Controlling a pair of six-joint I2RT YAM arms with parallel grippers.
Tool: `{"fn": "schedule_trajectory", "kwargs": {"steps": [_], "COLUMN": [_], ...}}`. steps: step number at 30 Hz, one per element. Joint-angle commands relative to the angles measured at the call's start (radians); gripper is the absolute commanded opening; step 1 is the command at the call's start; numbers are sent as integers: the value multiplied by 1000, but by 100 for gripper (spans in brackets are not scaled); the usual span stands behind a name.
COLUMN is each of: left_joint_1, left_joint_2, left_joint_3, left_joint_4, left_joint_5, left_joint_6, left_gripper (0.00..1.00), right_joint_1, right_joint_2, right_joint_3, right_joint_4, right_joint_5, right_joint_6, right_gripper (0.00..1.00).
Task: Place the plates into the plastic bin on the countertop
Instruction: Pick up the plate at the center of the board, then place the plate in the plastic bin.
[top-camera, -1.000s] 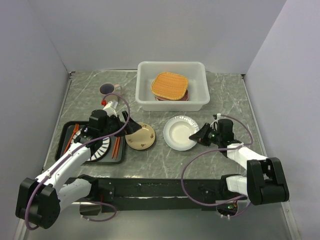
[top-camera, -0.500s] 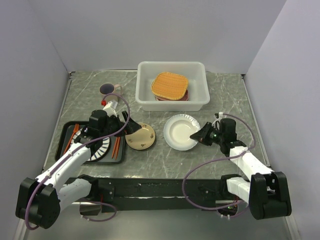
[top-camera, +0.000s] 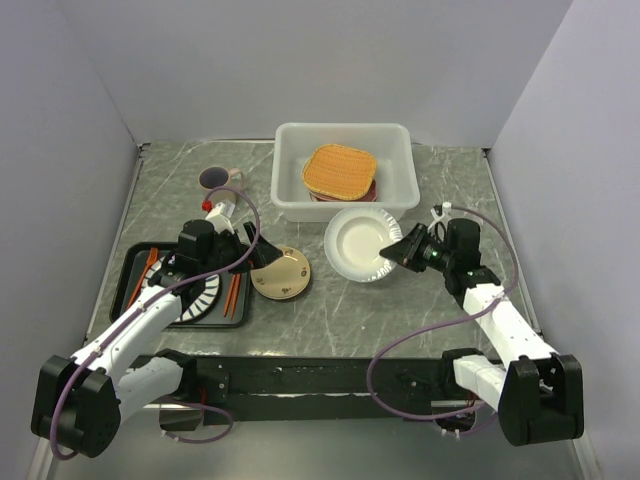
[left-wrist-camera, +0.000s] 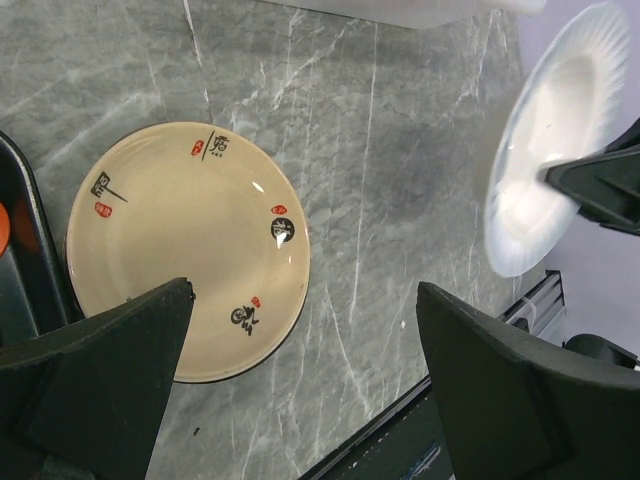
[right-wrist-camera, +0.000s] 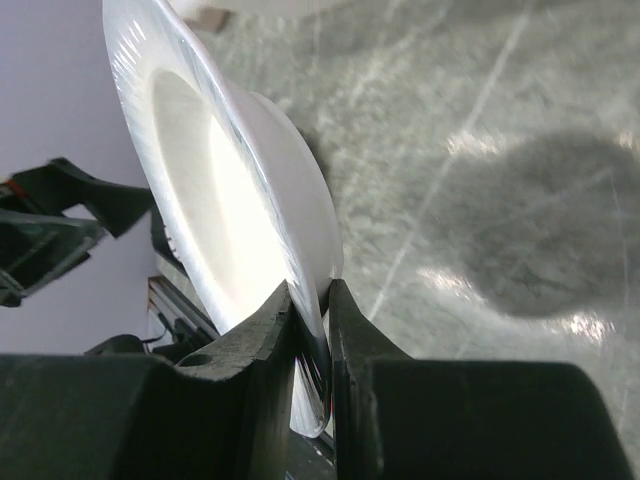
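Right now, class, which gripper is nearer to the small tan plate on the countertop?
Left. The left gripper hovers open over the tan plate; the right gripper is farther right, pinching the rim of the lifted white plate.

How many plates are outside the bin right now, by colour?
White: 1, the white plate, pinched at its rim by the right gripper
Tan: 1, the tan plate, on the countertop
Black-and-white: 1, the striped plate, on the black tray
Total: 3
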Motion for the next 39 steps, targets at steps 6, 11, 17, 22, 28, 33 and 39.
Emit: {"fn": "schedule_trajectory", "kwargs": {"steps": [6,11,17,22,28,33,39], "left_joint_1": [-2,-2,-2,-2,-2,-2,-2], "left_joint_2": [-14,-12,-11,-8,-12,-14,-17], "left_joint_3": [19,18,24,26,27,26,23], "left_joint_4": [15,18,18,21,9,8,6], "left_joint_5": [-6,-3,-5,1,-11,-14,-19], "left_joint_6": [8,11,17,19,28,31,33], "left_gripper": [99,99,99,99,99,99,99], "right_joint_1": [3,3,1,3,1,3,4], "right_joint_2": [46,91,154,241,354,442,537], "right_joint_3": [230,323,419,518,639,719,785], "right_joint_4": [74,66,55,40,35,45,63], "right_joint_5": [-76,-76,-62,-35,-29,-21,-21], "right_joint_6": [45,49,46,39,48,62,83], "right_gripper": [0,0,0,0,0,0,0]}}
